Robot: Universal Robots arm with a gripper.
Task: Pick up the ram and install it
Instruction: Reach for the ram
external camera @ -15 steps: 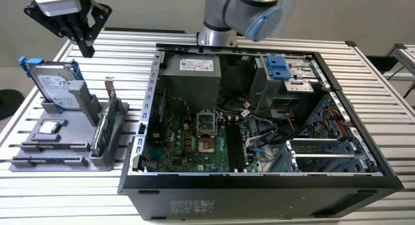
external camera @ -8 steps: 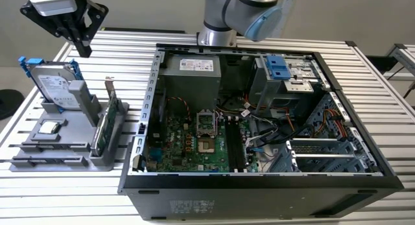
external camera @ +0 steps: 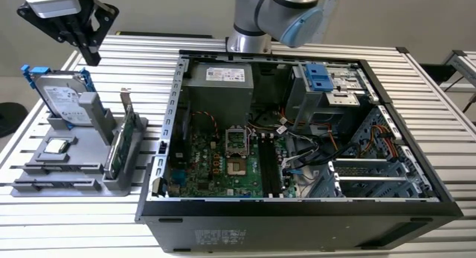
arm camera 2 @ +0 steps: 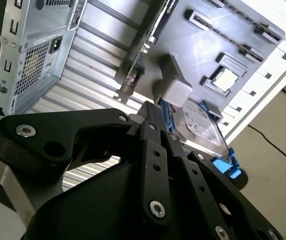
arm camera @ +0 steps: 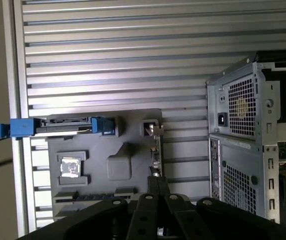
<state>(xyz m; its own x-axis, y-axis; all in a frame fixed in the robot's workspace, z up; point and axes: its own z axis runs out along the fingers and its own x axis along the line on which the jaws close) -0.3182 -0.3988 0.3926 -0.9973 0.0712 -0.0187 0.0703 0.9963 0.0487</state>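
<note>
A thin dark strip that looks like the ram [arm camera: 90,196] lies in a slot of the grey holder [arm camera: 132,130], on the far side of the CPU chip [arm camera: 70,167] from the hard drive. My gripper [external camera: 92,58] hangs high over the table's back corner at the exterior view's left, above and behind the holder [external camera: 82,174]. Its black fingers [arm camera: 153,186] press together with nothing visible between them. In the second wrist view the gripper [arm camera 2: 150,114] points down at the hard drive [arm camera 2: 203,127]. The open computer case [external camera: 297,141] stands at the exterior view's right, motherboard [external camera: 215,163] exposed.
The holder also carries a silver hard drive with blue rails [external camera: 63,96], a CPU chip [external camera: 59,146] and an upright green card with a metal bracket [external camera: 122,141]. The case's rear panel [arm camera: 248,140] rises close beside the holder. A ribbed aluminium tabletop [external camera: 438,141] surrounds everything.
</note>
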